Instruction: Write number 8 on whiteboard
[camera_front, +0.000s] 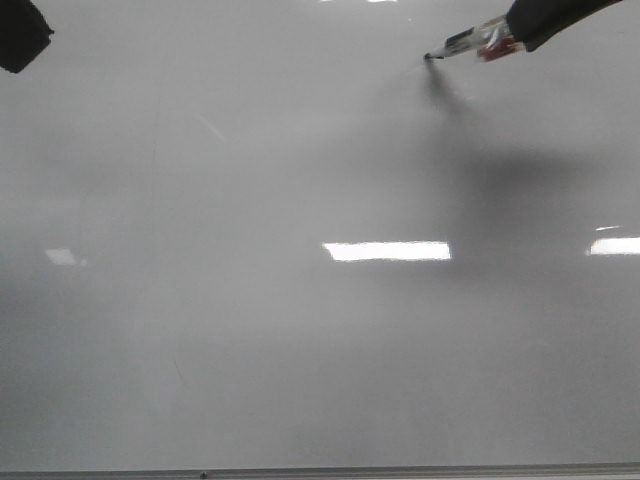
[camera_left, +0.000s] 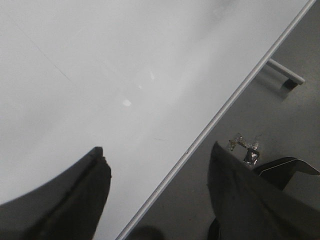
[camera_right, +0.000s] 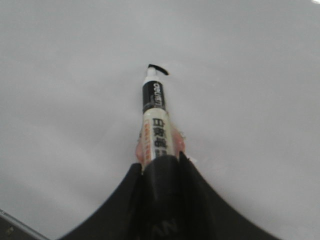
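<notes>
The whiteboard (camera_front: 300, 330) is glossy pale grey and fills the front view. My right gripper (camera_front: 530, 28) at the top right is shut on a white and black marker (camera_front: 470, 42), whose tip touches the board. In the right wrist view the marker (camera_right: 155, 120) sticks out from my gripper (camera_right: 160, 160), and a short curved black stroke (camera_right: 159, 69) lies at its tip. No whole number 8 shows. My left gripper (camera_front: 20, 35) is at the top left; in the left wrist view it (camera_left: 157, 165) is open and empty over the whiteboard's (camera_left: 75, 75) edge.
The board's thin grey metal frame runs along the near edge (camera_front: 320, 472) and diagonally in the left wrist view (camera_left: 225, 107). Beyond it is grey floor with a metal bracket (camera_left: 285, 75). Bright rectangular light reflections (camera_front: 387, 251) lie on the board.
</notes>
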